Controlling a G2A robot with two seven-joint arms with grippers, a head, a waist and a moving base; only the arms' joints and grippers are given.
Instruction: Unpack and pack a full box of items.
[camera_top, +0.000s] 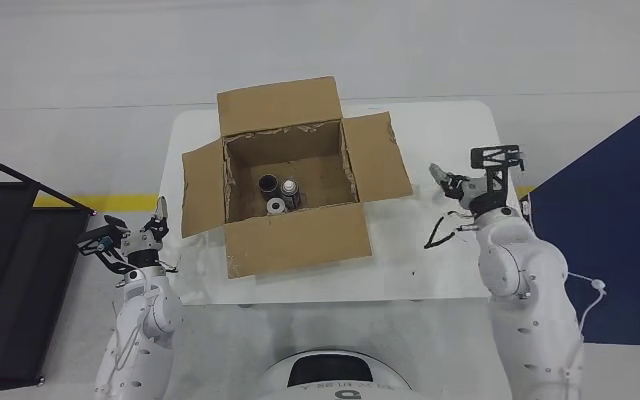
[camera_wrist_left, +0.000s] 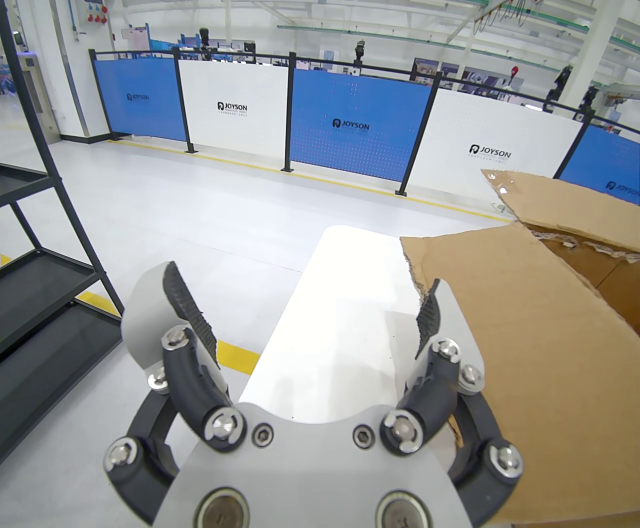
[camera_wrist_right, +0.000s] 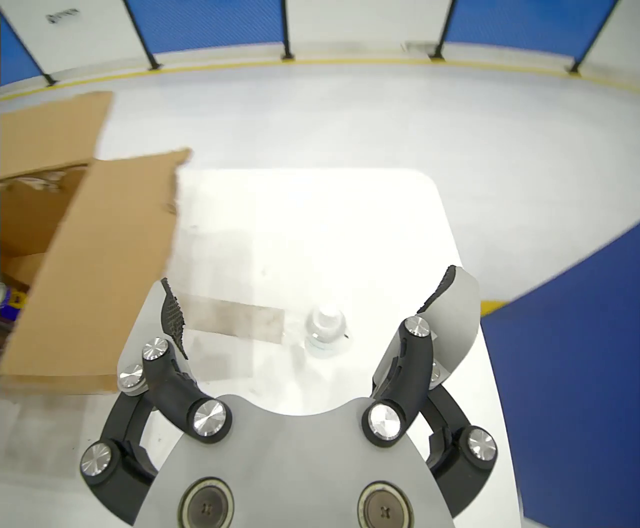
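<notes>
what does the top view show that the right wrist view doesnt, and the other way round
Top view adds: the left claw, open beside a flap of the box; the black rack off the table; three round containers standing on the box floor.
Right wrist view adds: a small clear bottle upright on the table, and a grey strip beside it.
Both: the open box, the white table, the open right claw.
</notes>
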